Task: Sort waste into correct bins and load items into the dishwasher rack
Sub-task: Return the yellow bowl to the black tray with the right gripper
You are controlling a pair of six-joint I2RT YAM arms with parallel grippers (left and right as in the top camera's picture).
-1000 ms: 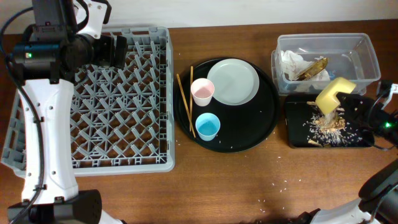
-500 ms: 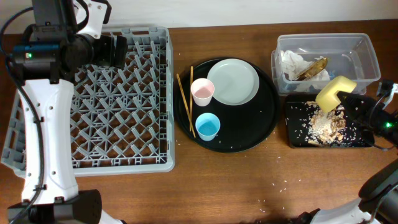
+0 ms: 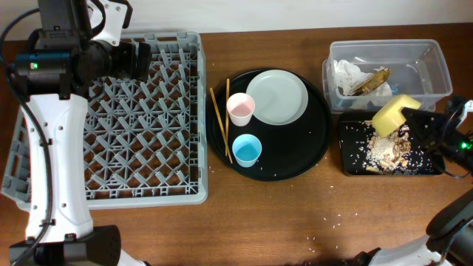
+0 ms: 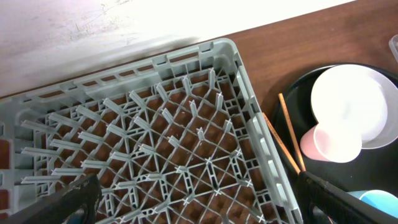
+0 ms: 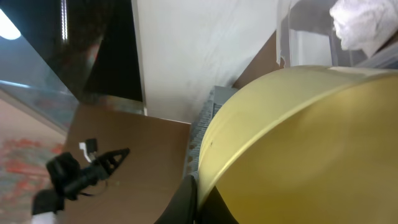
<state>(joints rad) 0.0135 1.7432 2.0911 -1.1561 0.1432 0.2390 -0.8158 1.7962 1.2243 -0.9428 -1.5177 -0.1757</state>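
Scrap-dumping step, by the look of it: tipping food out of the bowl into the scrap bin, with nothing loaded yet.

Far left on the desk, the dishwasher rack, with no item in any slot. Above its far edge, the left fingers, spread to the full and holding nothing.

Centre, a round black tray carrying two chopsticks along its left edge, a pink cup, a light-blue cup and a pale plate lying flat.

Right, the clear tub holding crumpled napkins and a gold-brown wrapper. Just in front of it, the shallow black tray, strewn with food scraps. Over that tray, the yellow bowl, tilted, pinched at the rim by the right fingers, clamped tight.

Next, probably: level the bowl, carry it across to the round tray, and set it down without clipping the cups. Also a few loose crumbs on the desk, near the front.
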